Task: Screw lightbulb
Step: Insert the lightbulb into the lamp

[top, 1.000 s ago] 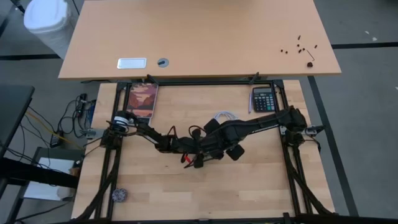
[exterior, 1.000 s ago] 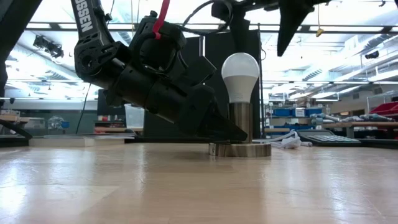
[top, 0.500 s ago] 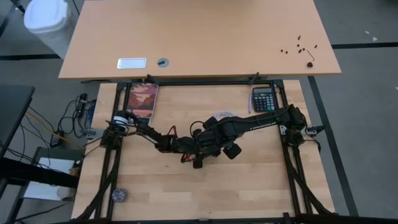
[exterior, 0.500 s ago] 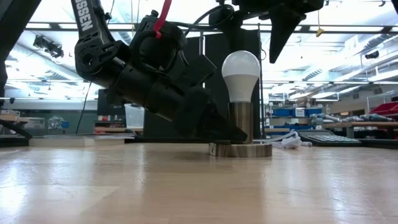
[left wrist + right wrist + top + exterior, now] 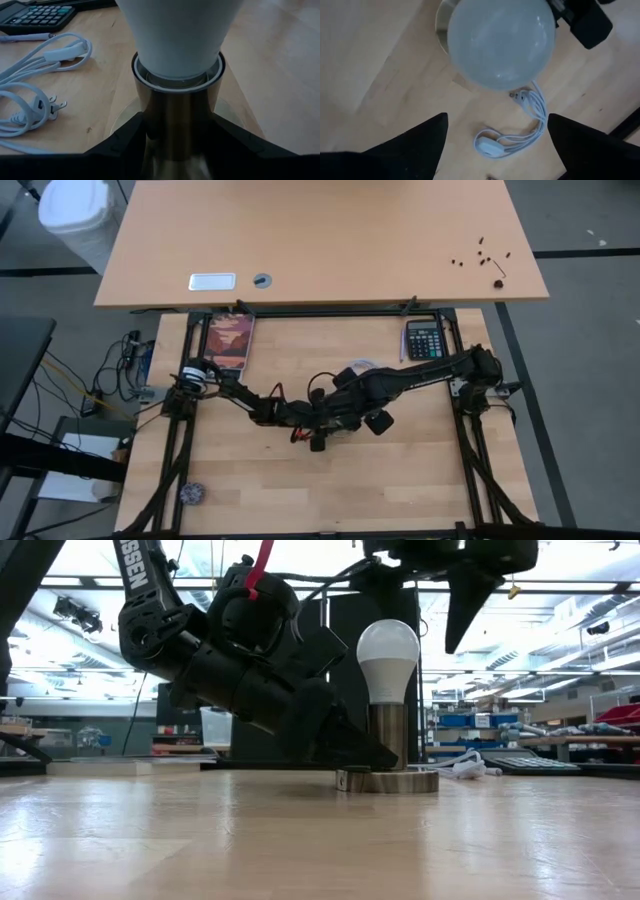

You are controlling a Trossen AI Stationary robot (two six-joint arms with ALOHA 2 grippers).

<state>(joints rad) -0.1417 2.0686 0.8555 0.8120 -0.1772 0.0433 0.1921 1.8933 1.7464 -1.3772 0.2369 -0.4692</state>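
Note:
The white lightbulb (image 5: 389,652) stands upright in the brass socket (image 5: 388,737), whose round base disc (image 5: 387,781) rests on the table. In the left wrist view the bulb (image 5: 177,35) sits in the socket's collar. My left gripper (image 5: 177,137) is low at the socket, shut on its stem; it also shows in the low view (image 5: 345,748). My right gripper (image 5: 496,119) hangs open above the bulb (image 5: 501,42), fingers pointing down and touching nothing. One of its fingers (image 5: 465,600) shows above and beside the bulb. In the high view the arms hide bulb and socket. My left gripper pinches the socket's upright brass stem (image 5: 175,120) between its two fingers (image 5: 127,137), low down, just above the base disc. It comes from the table's left, slanting slightly down. The socket stands upright, its base disc on the table.
A white cord with a plug (image 5: 35,85) lies coiled on the table beyond the socket. A calculator (image 5: 425,340) lies at the far right, a picture card (image 5: 230,342) at the far left, and a small round thing (image 5: 192,494) near the front left corner.
My right gripper has come down a little toward the top of the bulb, swaying slightly sideways and back. The bulb, the socket and my left gripper have kept still.

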